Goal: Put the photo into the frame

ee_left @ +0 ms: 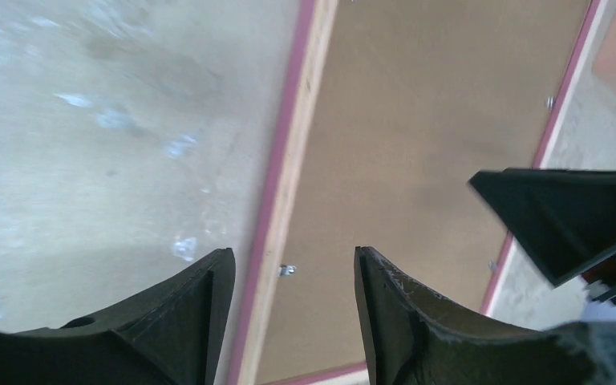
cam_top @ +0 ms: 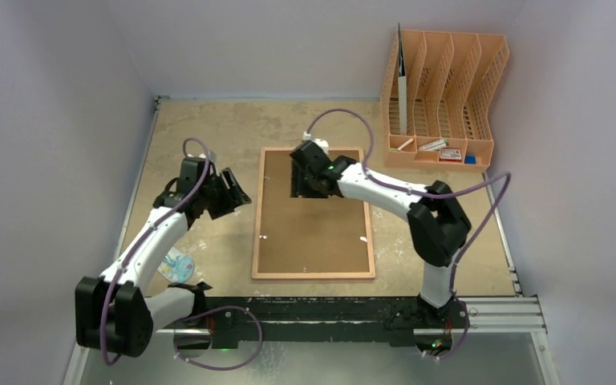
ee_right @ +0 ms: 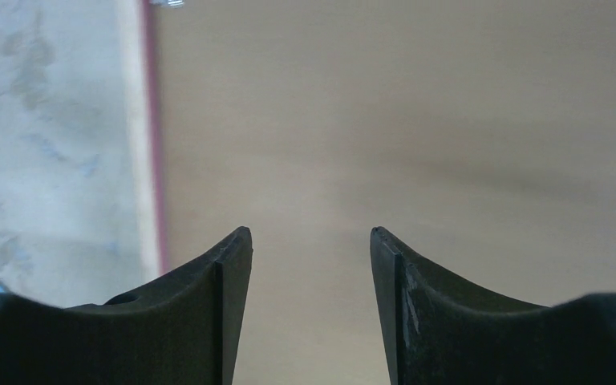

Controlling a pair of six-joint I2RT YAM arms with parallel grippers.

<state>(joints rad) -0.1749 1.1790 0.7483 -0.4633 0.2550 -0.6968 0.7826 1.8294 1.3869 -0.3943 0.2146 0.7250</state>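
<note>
The frame (cam_top: pixel 313 275) lies flat on the table, back side up, with a brown hardboard backing (cam_top: pixel 313 233) filling it. The photo is not in view. My right gripper (cam_top: pixel 305 186) is open and empty over the far part of the backing; in the right wrist view (ee_right: pixel 311 237) it hangs above the board (ee_right: pixel 401 120), near the frame's pink-edged left rail (ee_right: pixel 140 136). My left gripper (cam_top: pixel 237 192) is open and empty just left of the frame. In the left wrist view (ee_left: pixel 293 261) it is above the left rail (ee_left: pixel 285 160).
An orange file rack (cam_top: pixel 441 96) stands at the back right with an upright flat sheet (cam_top: pixel 402 88) in its left slot and small items in its base. A round printed disc (cam_top: pixel 179 265) lies near the left arm. Small metal tabs (ee_left: pixel 288 270) sit on the frame's rails.
</note>
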